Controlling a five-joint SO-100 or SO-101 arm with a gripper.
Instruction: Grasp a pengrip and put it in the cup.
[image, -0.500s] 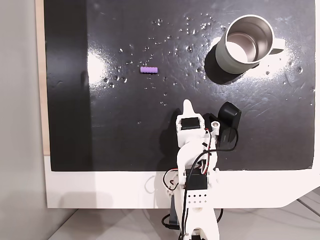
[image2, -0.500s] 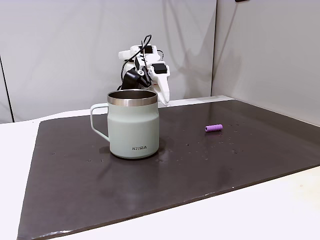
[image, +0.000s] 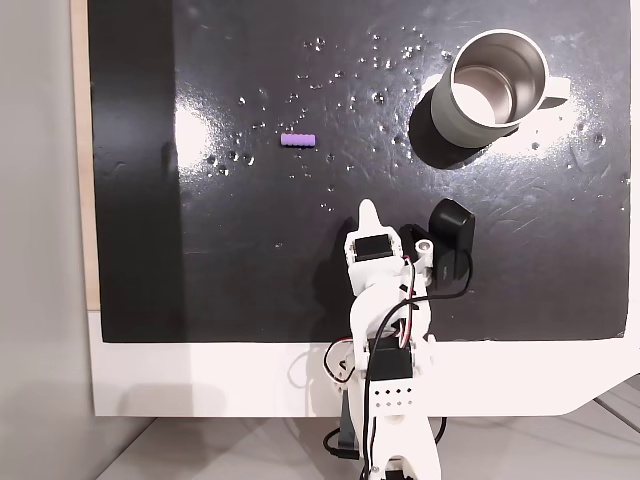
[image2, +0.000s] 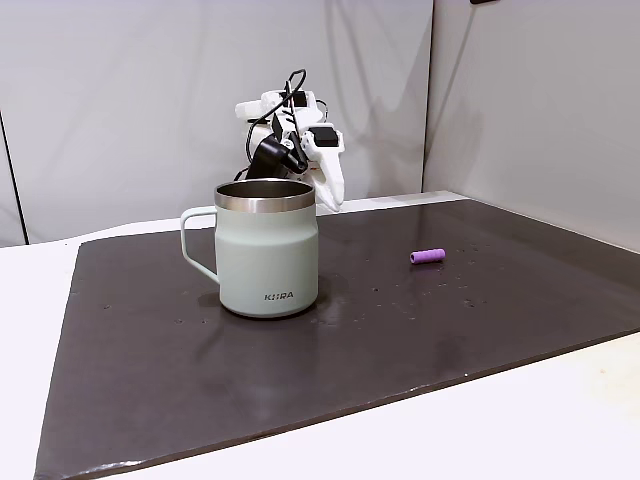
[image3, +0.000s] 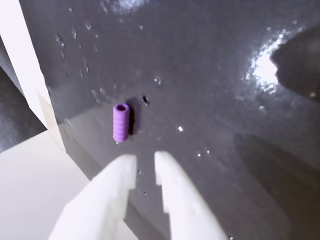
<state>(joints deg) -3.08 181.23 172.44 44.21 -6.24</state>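
We see the little purple pengrip (image: 297, 140) lying on its side on the black mat (image: 250, 260), out in the open, well apart from the cup (image: 490, 90) that stands upright on the same mat. In the wrist view the pengrip (image3: 121, 122) lies just past the white gripper (image3: 144, 165), whose two fingers sit close together with a thin gap and hold nothing. The gripper is up off the mat, near the arm's base (image2: 290, 130).

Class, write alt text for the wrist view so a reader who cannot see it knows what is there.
A small purple ribbed pengrip lies on a glossy dark mat, untouched. Just below it, the white gripper points up from the bottom edge, fingertips slightly apart and holding nothing. A pale surface borders the mat on the left.
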